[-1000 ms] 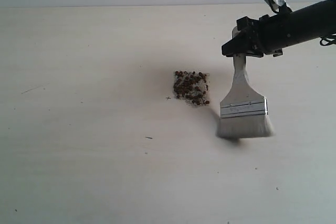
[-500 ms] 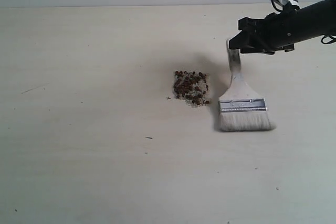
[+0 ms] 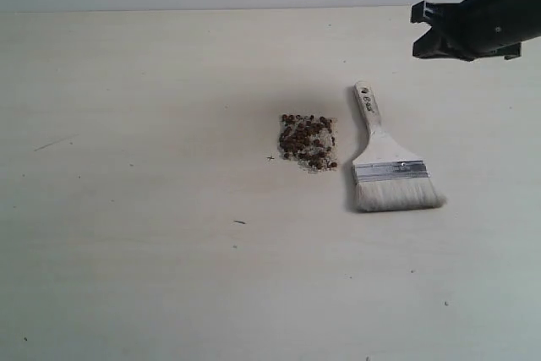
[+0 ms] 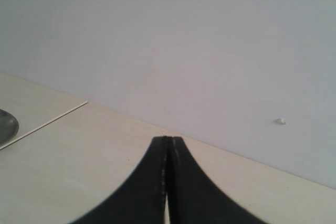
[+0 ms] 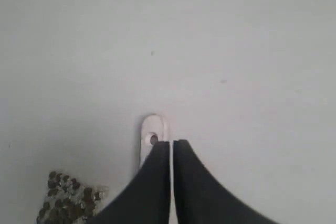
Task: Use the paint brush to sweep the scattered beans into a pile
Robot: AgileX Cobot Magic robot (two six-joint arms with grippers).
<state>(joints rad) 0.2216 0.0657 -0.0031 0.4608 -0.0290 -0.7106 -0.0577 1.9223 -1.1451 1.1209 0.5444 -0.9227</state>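
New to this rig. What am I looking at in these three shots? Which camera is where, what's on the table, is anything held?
It is a robot with two arms, each ending in a two-fingered gripper. The wide picture comes from a camera off the arms, looking at a pale table. On it lie a small pile of brown beans mixed with whitish grains and, beside it but apart, a flat paint brush. The other two pictures come from cameras on the wrists, looking along the black fingers. The right gripper is shut and empty, near the brush's handle end, not touching it. The left gripper is shut and empty too, facing a wall. Nothing is held.
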